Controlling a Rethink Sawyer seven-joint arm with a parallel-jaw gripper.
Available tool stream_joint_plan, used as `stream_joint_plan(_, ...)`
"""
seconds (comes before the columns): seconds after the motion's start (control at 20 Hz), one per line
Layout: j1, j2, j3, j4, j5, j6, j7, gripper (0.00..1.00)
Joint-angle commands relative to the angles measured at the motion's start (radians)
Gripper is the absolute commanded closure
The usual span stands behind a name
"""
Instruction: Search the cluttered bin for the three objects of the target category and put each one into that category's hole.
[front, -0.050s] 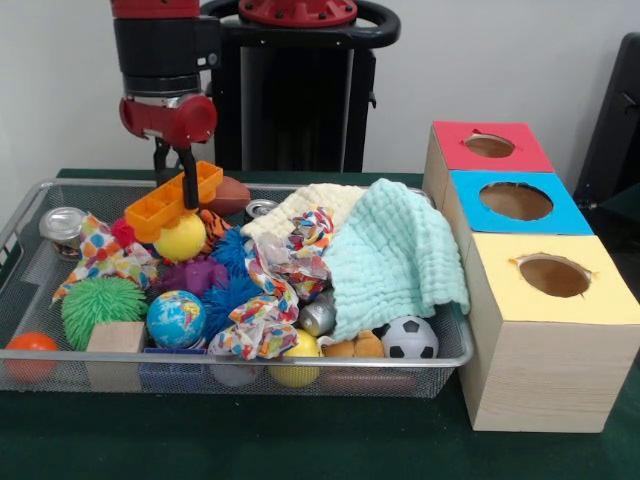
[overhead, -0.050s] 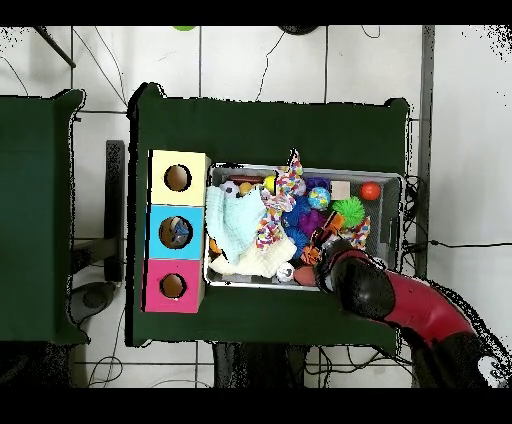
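The target category is not marked anywhere, so which toys count cannot be told; what the claw (front, -0.050s: 178, 172) touches is an orange tray-like block (front, -0.050s: 172, 200), the jaws open and the block tilted above the far left part of the wire mesh bin (front, -0.050s: 455, 345). Just under the block sits a yellow ball (front, -0.050s: 180, 239), with a brown football-shaped toy (front, -0.050s: 228, 194) beside it toward the back. In front of these lie a purple spiky toy (front, -0.050s: 190, 274), a blue spiky toy (front, -0.050s: 232, 282), a globe ball (front, -0.050s: 176, 319), a green spiky ball (front, -0.050s: 100, 304), a wooden cube (front, -0.050s: 116, 338) and an orange ball (front, -0.050s: 30, 343) in the near left corner. A patterned cloth (front, -0.050s: 272, 290) winds through the middle of the heap, and a second patterned piece (front, -0.050s: 103, 254) lies at the left near a small silver can (front, -0.050s: 62, 226). A mint green cloth (front, -0.050s: 395, 258) and a cream cloth (front, -0.050s: 305, 205) cover the right half, with a soccer ball (front, -0.050s: 410, 338) touching the near rim below the green one. Just beside the bin on the green bench (front, -0.050s: 250, 440) stands a row of wooden boxes with round holes: red top (front, -0.050s: 490, 146), blue top (front, -0.050s: 516, 201), yellow top (front, -0.050s: 553, 276). In the overhead view the red arm (overhead, -0.050s: 420, 315) reaches into the bin's corner.
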Motion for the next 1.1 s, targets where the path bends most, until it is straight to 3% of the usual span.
stream_joint_plan(0.05,-0.031,0.008,0.128,0.002,-0.077,-0.067,-0.038,1.00)
stream_joint_plan(0.25,-0.030,-0.033,0.147,0.010,-0.040,-0.004,-0.015,1.00)
stream_joint_plan(0.4,-0.009,-0.102,0.161,0.060,0.062,0.101,0.046,1.00)
stream_joint_plan(0.6,0.005,-0.119,0.190,0.099,0.165,0.168,0.098,1.00)
stream_joint_plan(1.1,0.039,-0.025,0.217,0.186,0.270,0.070,0.152,1.00)
